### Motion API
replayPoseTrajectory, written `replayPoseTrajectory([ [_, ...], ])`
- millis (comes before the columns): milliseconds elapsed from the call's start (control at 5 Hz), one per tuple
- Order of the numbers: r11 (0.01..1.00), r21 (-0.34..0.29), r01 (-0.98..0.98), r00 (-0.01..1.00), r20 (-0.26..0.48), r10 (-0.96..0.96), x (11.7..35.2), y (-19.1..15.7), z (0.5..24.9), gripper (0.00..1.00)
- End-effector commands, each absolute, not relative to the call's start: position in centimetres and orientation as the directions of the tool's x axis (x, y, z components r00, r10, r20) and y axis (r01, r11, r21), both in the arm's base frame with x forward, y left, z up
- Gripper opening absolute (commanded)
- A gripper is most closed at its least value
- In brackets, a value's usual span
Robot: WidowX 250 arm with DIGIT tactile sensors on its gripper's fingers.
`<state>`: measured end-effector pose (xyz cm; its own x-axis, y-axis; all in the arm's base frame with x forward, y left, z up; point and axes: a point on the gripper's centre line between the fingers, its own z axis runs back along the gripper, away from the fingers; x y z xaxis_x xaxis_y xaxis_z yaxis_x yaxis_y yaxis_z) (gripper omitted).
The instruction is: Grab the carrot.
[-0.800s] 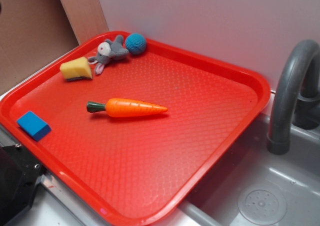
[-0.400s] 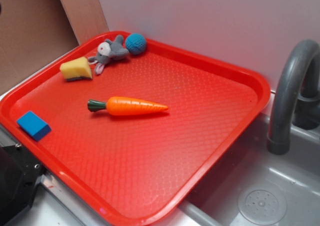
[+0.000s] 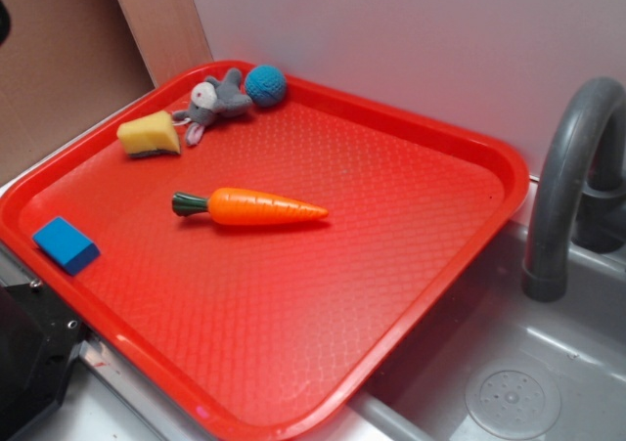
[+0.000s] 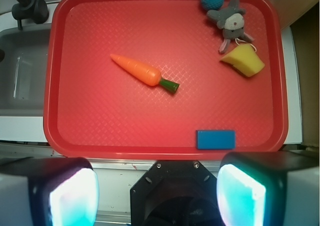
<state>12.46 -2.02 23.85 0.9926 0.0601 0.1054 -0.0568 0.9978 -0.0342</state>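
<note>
A: What differs from a moment ago?
B: Little. The carrot has shifted a touch on the red tray, its stem now slightly further right in the exterior view. Everything else lies as before.

A: And around it?
B: A blue block sits near the tray's front left edge. At the far corner lie a yellow wedge, a grey plush bunny and a teal ball, the bunny touching the ball. All are well apart from the carrot; nothing covers it. A grey tap stands over the sink beside the tray.

A: The gripper?
B: Its jaws stand wide apart, released, holding nothing, above the tray's near edge in the wrist view.

A: The carrot itself?
B: Glossy orange, tapering to a point, with a dark green stem cap. It lies flat near the tray's middle.
</note>
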Motion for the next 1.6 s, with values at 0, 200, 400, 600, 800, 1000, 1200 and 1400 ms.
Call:
replayPoseTrajectory([
  [0, 0.993, -0.025, 0.116, 0.978, 0.175, -0.110, 18.3, -1.6, 23.1, 1.00],
  [200, 0.972, 0.042, 0.232, 0.955, 0.180, -0.236, 18.3, -2.5, 20.4, 1.00],
  [400, 0.973, 0.094, 0.211, 0.965, 0.139, -0.222, 18.4, -2.3, 16.6, 1.00],
  [600, 0.942, 0.105, 0.318, 0.937, 0.115, -0.329, 18.4, -3.0, 14.0, 1.00],
  [800, 0.862, 0.085, 0.499, 0.851, 0.138, -0.506, 20.1, -3.2, 10.4, 1.00],
  [1000, 0.825, 0.126, 0.550, 0.824, 0.075, -0.561, 21.8, -2.7, 7.3, 1.00],
  [1200, 0.787, 0.130, 0.603, 0.795, -0.011, -0.607, 23.8, -1.6, 4.6, 1.00],
  [1400, 0.717, 0.104, 0.689, 0.722, -0.012, -0.692, 23.1, -2.0, 3.6, 0.72],
])
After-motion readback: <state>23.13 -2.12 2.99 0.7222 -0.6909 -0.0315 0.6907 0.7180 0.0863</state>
